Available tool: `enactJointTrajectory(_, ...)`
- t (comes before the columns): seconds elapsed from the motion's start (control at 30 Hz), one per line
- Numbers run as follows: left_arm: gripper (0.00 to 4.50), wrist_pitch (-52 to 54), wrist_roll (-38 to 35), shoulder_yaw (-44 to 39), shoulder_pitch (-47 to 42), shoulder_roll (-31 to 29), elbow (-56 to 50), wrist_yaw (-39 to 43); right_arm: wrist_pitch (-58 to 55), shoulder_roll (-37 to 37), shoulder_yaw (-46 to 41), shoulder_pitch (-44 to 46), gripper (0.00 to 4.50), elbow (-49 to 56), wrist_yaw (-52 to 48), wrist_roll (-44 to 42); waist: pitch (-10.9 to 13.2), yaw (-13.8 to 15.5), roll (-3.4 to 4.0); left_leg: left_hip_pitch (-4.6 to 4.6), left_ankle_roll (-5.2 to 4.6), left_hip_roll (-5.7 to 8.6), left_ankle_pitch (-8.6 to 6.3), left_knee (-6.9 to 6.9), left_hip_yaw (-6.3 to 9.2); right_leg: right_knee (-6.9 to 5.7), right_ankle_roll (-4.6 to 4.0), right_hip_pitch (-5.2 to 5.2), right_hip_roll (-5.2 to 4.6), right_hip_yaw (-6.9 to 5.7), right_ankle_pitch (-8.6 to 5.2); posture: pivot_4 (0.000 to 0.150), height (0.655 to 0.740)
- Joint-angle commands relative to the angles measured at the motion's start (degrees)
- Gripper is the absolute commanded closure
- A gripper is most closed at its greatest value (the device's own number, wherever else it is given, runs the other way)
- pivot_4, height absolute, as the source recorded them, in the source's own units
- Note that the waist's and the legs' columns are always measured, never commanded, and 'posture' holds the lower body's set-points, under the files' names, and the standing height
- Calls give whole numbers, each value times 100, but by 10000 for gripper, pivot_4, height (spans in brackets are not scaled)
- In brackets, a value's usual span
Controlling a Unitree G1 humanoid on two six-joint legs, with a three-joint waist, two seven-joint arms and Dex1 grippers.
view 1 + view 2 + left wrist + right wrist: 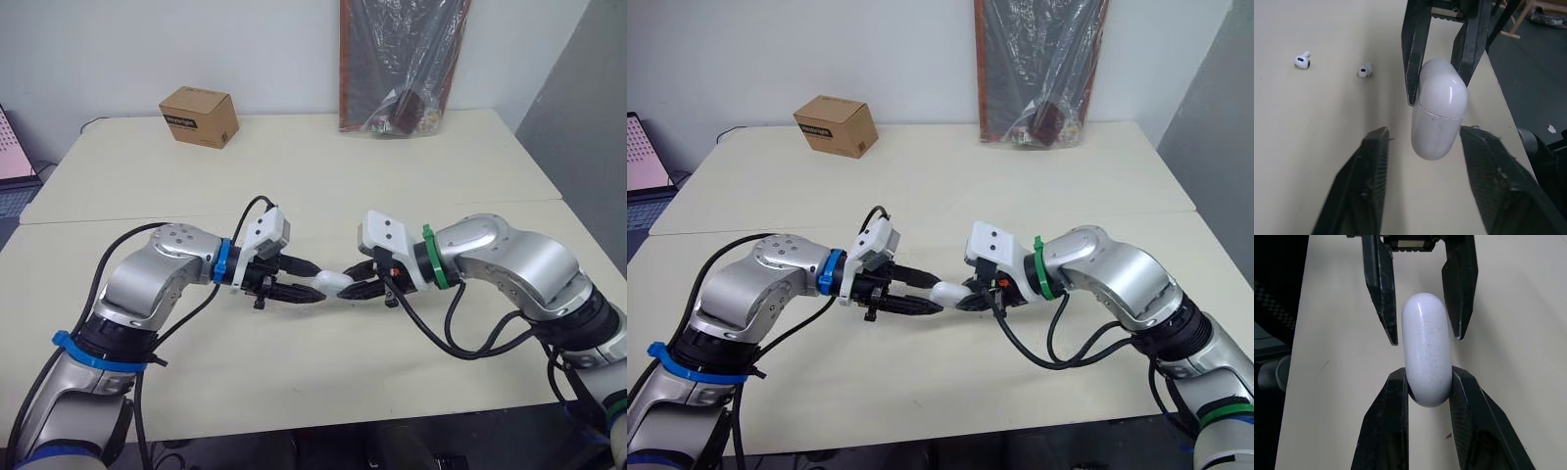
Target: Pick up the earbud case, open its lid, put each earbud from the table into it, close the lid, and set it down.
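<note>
Right gripper (pixel 1428 378) is being kept narrow, its jaws being pressed against one end of the earbud case (pixel 1426 347). The case is being held clear above the table (pixel 392 176), between the two arms and toward the near edge. Left gripper (pixel 1424 133) is being presented wide, its black fingers (pixel 1371 166) being set on either side of the case's free end with a gap on both sides, so nothing is being gripped by it.

The step in hand is being judged as the approach to opening the lid. The case is lifted and its lid is shut, while one earbud (pixel 1302 60) and a second earbud (pixel 1365 71) are lying a little apart on the table, not yet loaded. The next move is being judged to call for the left fingers to be closed on the free end, or caught at the seam, while the right clamp is being held firm. Which half is the lid cannot be told.

The case is being seen as a smooth, glossy white plastic pill with rounded ends, a thin seam round it and fine scuffs; slipping is being judged likely under a light grip. The finger pads are cross-hatched, and the table is matte cream.
</note>
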State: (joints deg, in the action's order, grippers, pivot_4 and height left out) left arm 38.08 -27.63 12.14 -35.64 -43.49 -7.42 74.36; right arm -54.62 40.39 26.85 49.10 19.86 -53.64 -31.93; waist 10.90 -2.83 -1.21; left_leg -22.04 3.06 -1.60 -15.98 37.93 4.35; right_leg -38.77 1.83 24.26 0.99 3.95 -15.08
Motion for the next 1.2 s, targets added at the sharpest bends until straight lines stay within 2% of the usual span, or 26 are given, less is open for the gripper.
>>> enactJointTrajectory(0.03,23187,-135,59,6,-105,50,-55,41,-104,-56,-271,202,37706,42,-73,39,0,-1,0,0,0,0,0,0,1,-1,0,0,0,-1,0,1500,7400)
enactJointTrajectory(0.73,23187,-275,157,-28,-217,183,73,170,-230,-231,-285,246,37706,-109,-240,282,0,-8,0,2,0,1,0,2,3,-10,-5,0,0,-2,3,1500,7400)
enactJointTrajectory(0.83,28765,-216,106,-27,-211,207,45,215,-246,-241,-295,247,37706,-111,-243,300,0,-8,0,1,0,1,0,2,3,-10,-6,0,0,-2,3,1500,7400)
enactJointTrajectory(0.93,37279,-225,122,-15,-209,196,48,240,-263,-238,-302,232,37706,-92,-264,329,0,-8,0,2,0,1,0,2,3,-10,-6,0,0,-2,3,1500,7400)
enactJointTrajectory(1.2,37395,-309,181,-21,-190,203,79,286,-250,-213,-275,191,37706,-67,-304,359,0,-8,0,2,0,1,0,2,3,-10,-9,0,0,-2,5,1500,7400)
